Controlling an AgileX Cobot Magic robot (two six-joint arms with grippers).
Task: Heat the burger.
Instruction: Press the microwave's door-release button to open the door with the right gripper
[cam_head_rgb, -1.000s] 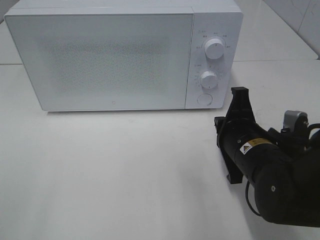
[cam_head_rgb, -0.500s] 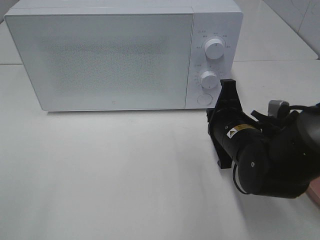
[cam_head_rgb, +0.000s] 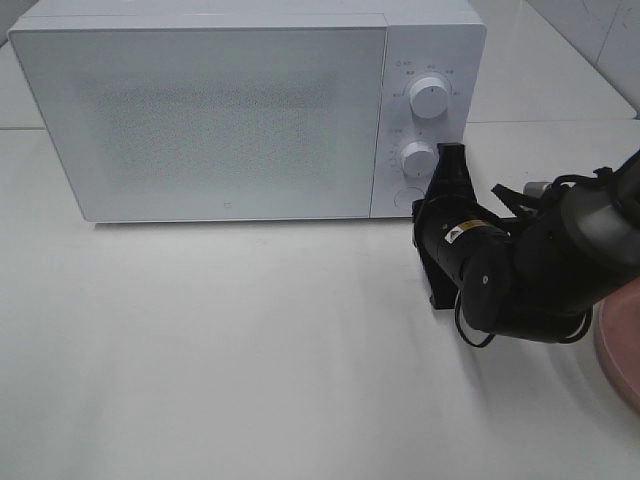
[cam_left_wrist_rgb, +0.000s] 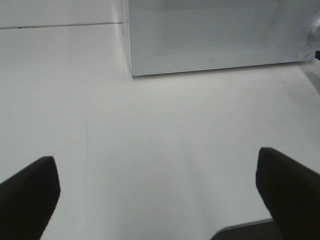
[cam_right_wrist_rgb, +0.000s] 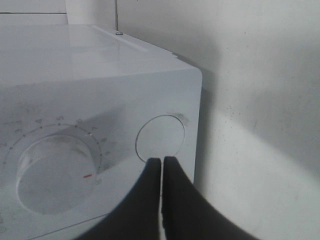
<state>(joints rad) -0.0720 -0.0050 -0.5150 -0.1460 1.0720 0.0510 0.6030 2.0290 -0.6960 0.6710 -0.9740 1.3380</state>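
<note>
The burger appeared in none of the views, so its place could not be told. It might have sat on the pink plate (cam_head_rgb: 622, 345), of which only the rim showed at the right edge of the high view, or behind the microwave's (cam_head_rgb: 220, 120) closed, frosted door (cam_head_rgb: 200, 125). The right pincer (cam_right_wrist_rgb: 161, 161) had its jaws pressed together on nothing, and its tips were at the lower rim of the round button (cam_right_wrist_rgb: 160, 137) beneath the lower dial (cam_right_wrist_rgb: 55, 165); whether they touched it was not clear. This was probably a push to release the door. The left pincer (cam_left_wrist_rgb: 155, 172) hung with its jaws spread wide and empty over the bare surface (cam_head_rgb: 250, 350), well clear of the microwave. As a stacked bun, the burger would likely be light and soft, and its layers would slide on one another. A gentle grip low across the sides of the bun would suit it, or better, carrying it by the plate's rim if it did rest there.
</note>
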